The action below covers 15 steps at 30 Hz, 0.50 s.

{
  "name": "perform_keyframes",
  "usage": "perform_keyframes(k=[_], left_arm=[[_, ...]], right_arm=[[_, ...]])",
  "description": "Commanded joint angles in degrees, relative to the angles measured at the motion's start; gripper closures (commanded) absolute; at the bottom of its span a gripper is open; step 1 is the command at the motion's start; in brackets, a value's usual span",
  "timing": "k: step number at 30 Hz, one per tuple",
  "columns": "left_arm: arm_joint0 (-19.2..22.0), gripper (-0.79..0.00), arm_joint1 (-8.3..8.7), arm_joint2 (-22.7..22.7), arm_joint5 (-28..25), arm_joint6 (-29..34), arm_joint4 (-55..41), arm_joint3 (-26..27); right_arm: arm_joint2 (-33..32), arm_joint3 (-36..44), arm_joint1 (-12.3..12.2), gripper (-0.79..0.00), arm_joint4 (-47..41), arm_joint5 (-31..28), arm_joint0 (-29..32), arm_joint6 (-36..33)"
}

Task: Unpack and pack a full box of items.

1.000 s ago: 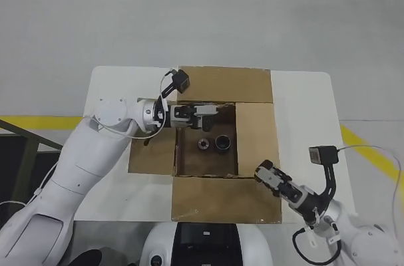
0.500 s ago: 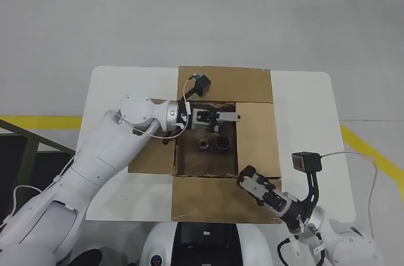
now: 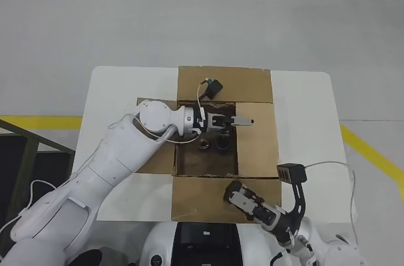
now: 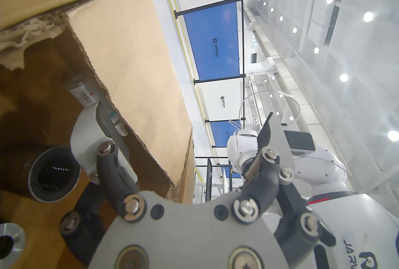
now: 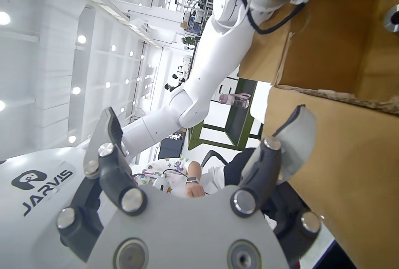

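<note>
Your white surface (image 3: 108,93) carries a brown cardboard box (image 3: 223,83) standing open, all four flaps folded out flat around the opening. Your left hand (image 3: 245,122) lies across the far part of that opening, its tips at the right-hand rim. The fingers (image 4: 88,127) are spread wide and hold nothing. Your right hand (image 3: 235,194) hangs over the near flap, close to the box's near edge, also spread wide and empty. On the box floor sits a black open-mouthed cylinder (image 3: 223,143). A smaller silver metal ring (image 3: 203,144) is just beside it on its left. In the left wrist view a clear bottle with a white label (image 4: 82,92) lies against the inner wall, near the hand's white fingertip.
</note>
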<state>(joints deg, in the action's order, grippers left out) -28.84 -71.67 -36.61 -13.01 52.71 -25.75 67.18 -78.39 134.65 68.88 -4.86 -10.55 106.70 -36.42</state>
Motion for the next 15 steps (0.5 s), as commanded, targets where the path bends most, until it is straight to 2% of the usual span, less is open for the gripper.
perform_keyframes(k=[1,5,15], left_arm=[[0.27,-0.785,-0.52,0.13,-0.33,-0.63,0.01,-0.41],[0.79,-0.785,-1.17,-0.71,-0.89,-1.51,-1.02,-0.80],[1.65,-0.785,-1.90,-3.98,-0.93,2.46,-6.62,1.90]], right_arm=[[1.26,0.00,0.00,-0.785,0.34,0.40,-0.22,0.42],[2.46,0.00,-0.08,-0.785,0.51,1.36,0.46,1.45],[2.08,0.00,-0.53,-0.785,-0.54,2.01,4.11,3.99]])
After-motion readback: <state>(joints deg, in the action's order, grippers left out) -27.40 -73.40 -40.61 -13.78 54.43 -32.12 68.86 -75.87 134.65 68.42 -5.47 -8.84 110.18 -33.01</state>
